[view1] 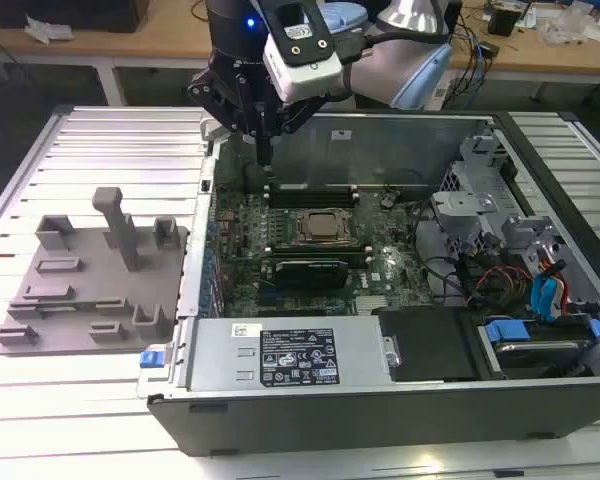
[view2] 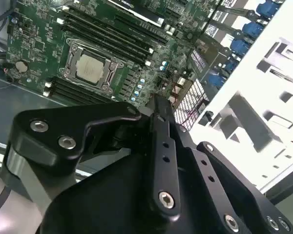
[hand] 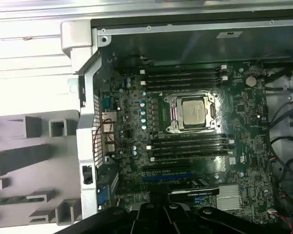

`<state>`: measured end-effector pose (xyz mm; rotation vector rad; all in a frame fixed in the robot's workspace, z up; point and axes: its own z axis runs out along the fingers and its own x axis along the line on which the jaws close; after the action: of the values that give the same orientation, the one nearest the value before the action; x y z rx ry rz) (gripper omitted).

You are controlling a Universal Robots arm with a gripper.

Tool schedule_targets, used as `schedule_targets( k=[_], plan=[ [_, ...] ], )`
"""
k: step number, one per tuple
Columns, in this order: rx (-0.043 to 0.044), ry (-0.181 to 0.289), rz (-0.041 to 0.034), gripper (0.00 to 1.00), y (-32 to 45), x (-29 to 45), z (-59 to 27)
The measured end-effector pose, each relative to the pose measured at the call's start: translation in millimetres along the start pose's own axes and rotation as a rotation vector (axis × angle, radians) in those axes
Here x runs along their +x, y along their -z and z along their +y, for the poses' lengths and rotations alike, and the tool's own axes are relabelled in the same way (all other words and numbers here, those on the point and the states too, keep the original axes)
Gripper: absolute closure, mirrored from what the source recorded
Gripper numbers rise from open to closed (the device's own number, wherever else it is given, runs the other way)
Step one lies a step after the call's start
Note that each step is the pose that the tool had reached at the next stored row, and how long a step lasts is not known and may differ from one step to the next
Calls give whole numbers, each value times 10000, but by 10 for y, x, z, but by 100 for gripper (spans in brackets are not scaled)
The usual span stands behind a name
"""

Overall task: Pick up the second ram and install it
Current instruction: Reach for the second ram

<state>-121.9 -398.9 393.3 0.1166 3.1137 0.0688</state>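
My gripper (view1: pixel 267 160) hangs over the far corner of the open computer case (view1: pixel 280 355), on the exterior view's left, high above the motherboard (view1: pixel 380 265). Its black fingers (view2: pixel 160 114) are closed together and nothing shows between them; they also rise into the first wrist view (hand: pixel 158 212). A thin green strip that looks like the second ram (hand: pixel 12 199) lies in the grey holder tray (hand: pixel 34 156), well away from the gripper. The CPU socket (hand: pixel 193 113) has dark memory slots (hand: pixel 190 145) along both of its long sides.
The grey holder tray (view1: pixel 80 300) with upright blocks lies on the slatted table on the exterior view's left. A black card (view1: pixel 305 270) sits near the socket. Drive bays and cables (view1: pixel 520 270) crowd the case's other end. A power supply (view1: pixel 290 355) lines the near wall.
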Motion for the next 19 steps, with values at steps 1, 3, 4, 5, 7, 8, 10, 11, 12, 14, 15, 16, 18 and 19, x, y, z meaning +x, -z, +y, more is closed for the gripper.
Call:
schedule_targets(
  k=[1, 3, 4, 5, 7, 8, 10, 11, 12, 14, 15, 16, 18, 19],
  plan=[
    [-1, -1, -1, 92, 0, 20, -2],
    [-3, 0, -19, 92, 7, 286, -21],
    [-2, 2, -22, 92, 9, 326, -25],
    [-2, 1, -25, 92, 10, 375, -28],
    [-3, 3, -34, 92, 14, 515, -38],
    [-3, 1, -37, 92, 15, 559, -42],
    [-4, 2, -49, 92, 18, 735, -55],
    [-5, 1, -51, 92, 19, 782, -58],
    [-4, 2, -50, 92, 19, 810, -60],
    [-4, 2, -50, 92, 20, 980, -73],
    [-4, 3, -51, 92, 19, 1049, -79],
    [-4, 2, -51, 92, 19, 1116, -84],
    [-4, 4, -51, 92, 19, 1283, -96],
    [-4, 1, -53, 92, 19, 1343, -101]
  ],
)
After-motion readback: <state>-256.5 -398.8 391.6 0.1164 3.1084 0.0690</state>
